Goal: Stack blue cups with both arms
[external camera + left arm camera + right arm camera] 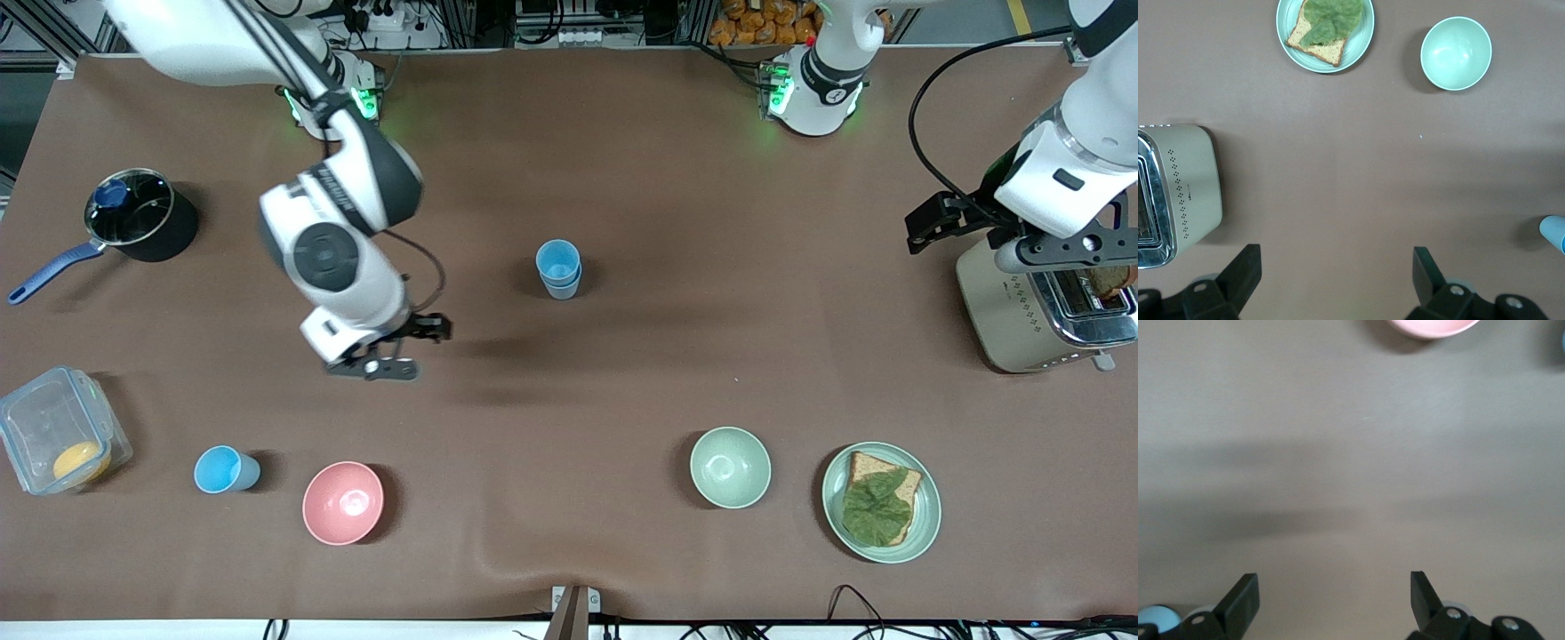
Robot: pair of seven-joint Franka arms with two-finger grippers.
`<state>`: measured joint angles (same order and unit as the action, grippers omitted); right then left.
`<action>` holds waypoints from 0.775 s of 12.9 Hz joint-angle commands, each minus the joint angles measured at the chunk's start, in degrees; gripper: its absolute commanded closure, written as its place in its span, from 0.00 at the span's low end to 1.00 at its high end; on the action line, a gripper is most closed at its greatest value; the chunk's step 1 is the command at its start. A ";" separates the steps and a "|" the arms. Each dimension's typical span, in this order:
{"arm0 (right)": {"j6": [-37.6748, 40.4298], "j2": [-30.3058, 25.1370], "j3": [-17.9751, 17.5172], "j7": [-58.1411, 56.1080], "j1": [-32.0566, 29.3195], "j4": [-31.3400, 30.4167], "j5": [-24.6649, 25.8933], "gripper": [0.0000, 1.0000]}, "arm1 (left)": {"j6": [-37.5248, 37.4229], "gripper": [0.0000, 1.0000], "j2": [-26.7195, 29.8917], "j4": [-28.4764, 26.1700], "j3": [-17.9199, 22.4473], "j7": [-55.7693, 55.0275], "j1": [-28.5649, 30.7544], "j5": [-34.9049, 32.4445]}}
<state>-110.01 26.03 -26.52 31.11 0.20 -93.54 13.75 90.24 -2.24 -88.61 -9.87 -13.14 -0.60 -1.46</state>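
Box (55, 431): an orange item held inside. Pot (140, 216): blue-knobbed lid inside. Plate (925, 524): bread topped with a leaf. Pink bowl (342, 502), green bowl (730, 467): nothing seen inside. Stacked cups (558, 268), mid-table, upright. Single cup (226, 469), sky-blue, placed between box and pink bowl. Right gripper (1333, 597), spread, held over bare table. Left gripper (1337, 272), spread, held by the toaster (1040, 311).

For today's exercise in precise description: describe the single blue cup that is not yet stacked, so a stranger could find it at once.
Start at the clear plastic box at the right arm's end of the table. Beside it, between the box and the pink bowl, lies the lone blue cup. Unlike the stacked blue cups mid-table, it is single, and it is smaller than the bowl.
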 commanded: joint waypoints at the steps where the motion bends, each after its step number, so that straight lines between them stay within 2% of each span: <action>1: 4.87 -4.22 -1.43 -6.56 -3.79 -0.77 -1.00 0.00 | -0.59 0.00 0.40 1.16 -0.23 0.84 -0.01 0.85; 3: 6.21 -7.65 -1.25 -9.91 -6.42 -0.94 -4.68 0.00 | -3.65 0.00 0.22 4.31 -0.15 0.84 -0.01 0.59; 6: 10.16 -12.65 -0.47 -15.18 -10.55 -0.94 -7.59 0.00 | -5.78 0.00 0.31 5.21 0.38 3.02 0.16 0.32; 7: 11.65 -15.02 1.54 -16.85 -11.18 -0.77 -7.77 0.00 | -5.87 0.00 0.31 5.21 0.47 4.43 0.43 0.23; 10: 13.68 -19.61 10.94 -26.15 -10.83 -0.42 -7.95 0.00 | -5.78 0.00 0.31 5.21 0.91 7.07 0.95 0.14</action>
<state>-97.27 9.42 -19.29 10.14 -10.12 -93.00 7.30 85.47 -2.01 -84.15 -9.19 -8.65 -0.12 -1.46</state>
